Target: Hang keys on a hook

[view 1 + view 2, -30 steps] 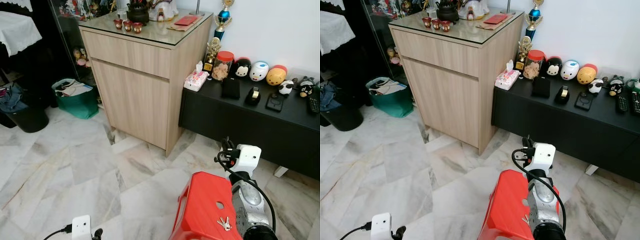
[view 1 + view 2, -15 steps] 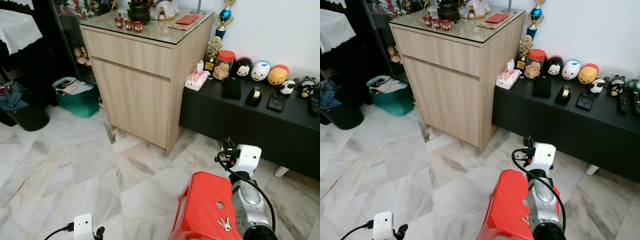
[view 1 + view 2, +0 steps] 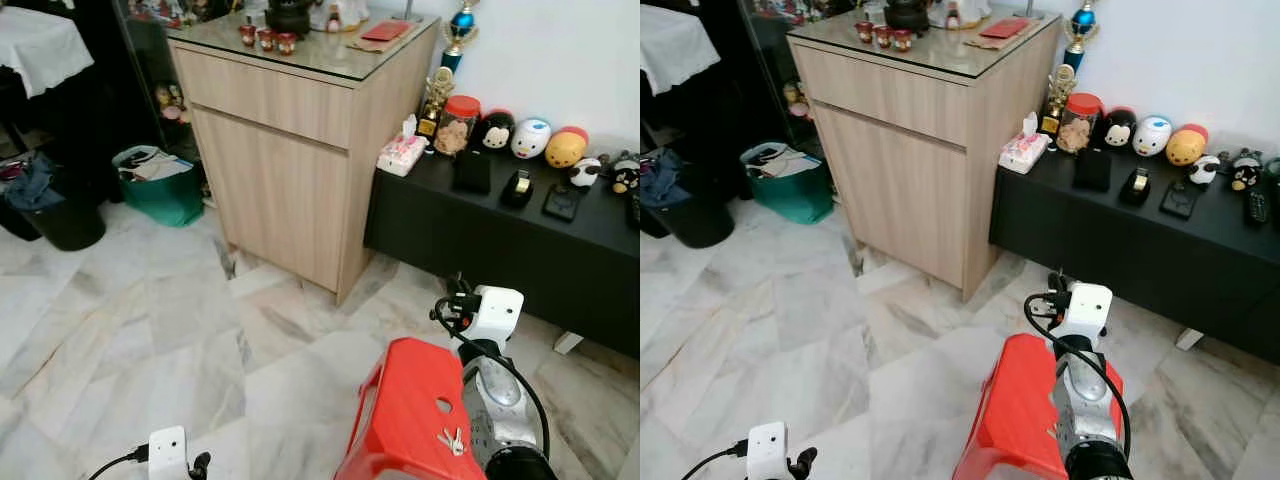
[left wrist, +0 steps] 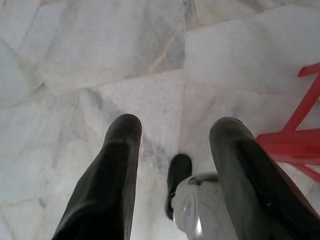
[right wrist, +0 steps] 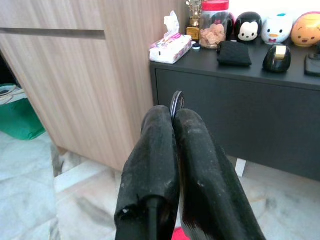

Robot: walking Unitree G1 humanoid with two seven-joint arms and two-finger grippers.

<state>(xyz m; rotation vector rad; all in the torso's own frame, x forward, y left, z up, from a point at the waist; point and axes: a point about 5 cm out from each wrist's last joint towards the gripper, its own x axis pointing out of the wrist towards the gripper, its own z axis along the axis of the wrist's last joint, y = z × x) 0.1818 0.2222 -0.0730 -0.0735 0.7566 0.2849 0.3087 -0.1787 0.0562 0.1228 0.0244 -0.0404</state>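
**Keys lie on the red stool**

The keys [image 3: 451, 440] rest on the red stool [image 3: 405, 420], near right, just beside the right arm. The right gripper [image 5: 174, 117] is raised toward the black cabinet [image 3: 500, 235], its 2 fingers pressed together on a thin dark ring [image 5: 176, 102]. The left gripper [image 4: 175, 145] hangs low over the marble floor [image 3: 150, 330], its 2 fingers spread apart, holding nothing.
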